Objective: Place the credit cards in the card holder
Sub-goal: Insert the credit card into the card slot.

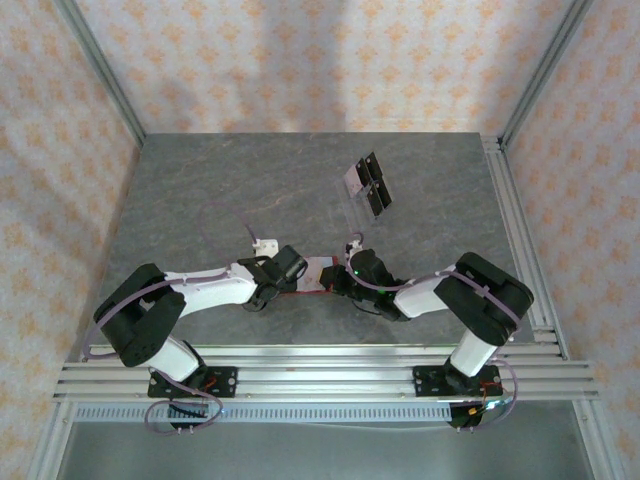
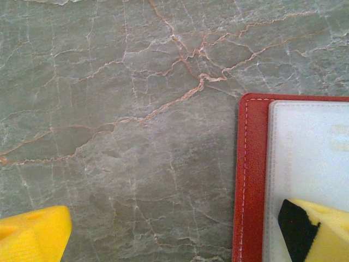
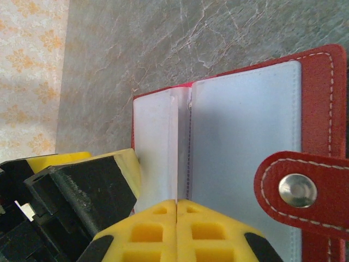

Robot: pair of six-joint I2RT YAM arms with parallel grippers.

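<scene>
The red card holder [image 1: 314, 274] lies open near the table's front, between both grippers. Its clear inner sleeves [image 3: 245, 136] face up, and the snap strap [image 3: 297, 191] lies to the right. My right gripper [image 3: 177, 210] is shut, pinching the edge of a raised sleeve leaf [image 3: 155, 147]. My left gripper [image 2: 180, 232] is open wide. One of its fingers [image 2: 322, 229] rests on the holder's sleeve [image 2: 308, 158] and the other finger [image 2: 32, 234] is over bare table. The credit cards [image 1: 366, 185] lie in a small cluster farther back, right of centre, apart from both grippers.
Aluminium rails [image 1: 520, 230] run along the right and front edges. Patterned walls enclose the table.
</scene>
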